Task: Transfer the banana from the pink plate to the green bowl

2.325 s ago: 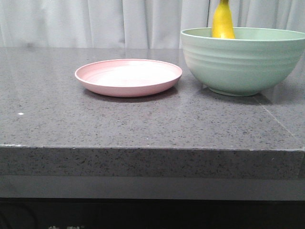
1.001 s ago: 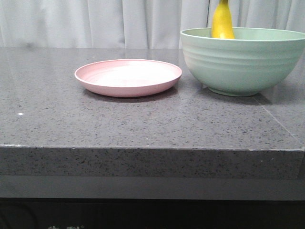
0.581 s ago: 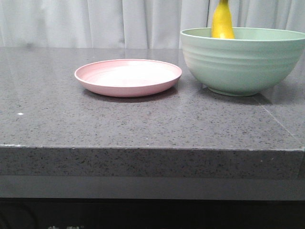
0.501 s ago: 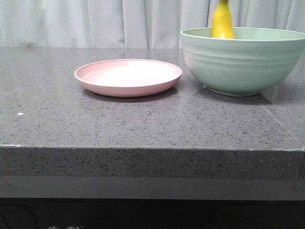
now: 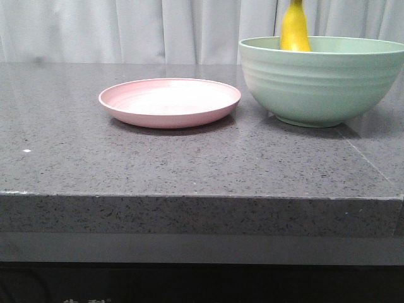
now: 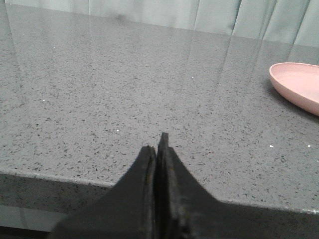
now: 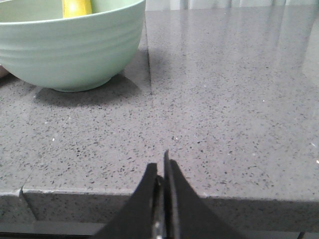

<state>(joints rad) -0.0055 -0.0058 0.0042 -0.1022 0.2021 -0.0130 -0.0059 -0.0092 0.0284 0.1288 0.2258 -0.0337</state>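
Nothing changes: banana (image 5: 295, 28) stays in green bowl (image 5: 322, 82), pink plate (image 5: 169, 101) empty, both hands (image 6: 157, 149) (image 7: 162, 172) pressed together well away; transfer looks done.

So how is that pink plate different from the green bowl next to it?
The pink plate is shallow and low; the green bowl is deep and much taller. The plate is empty, while the bowl holds the banana, leaning upright against its wall. Both are round and stand on the grey countertop.

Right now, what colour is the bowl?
Pale mint green bowl, faintly ridged outside; clearest in the front view.
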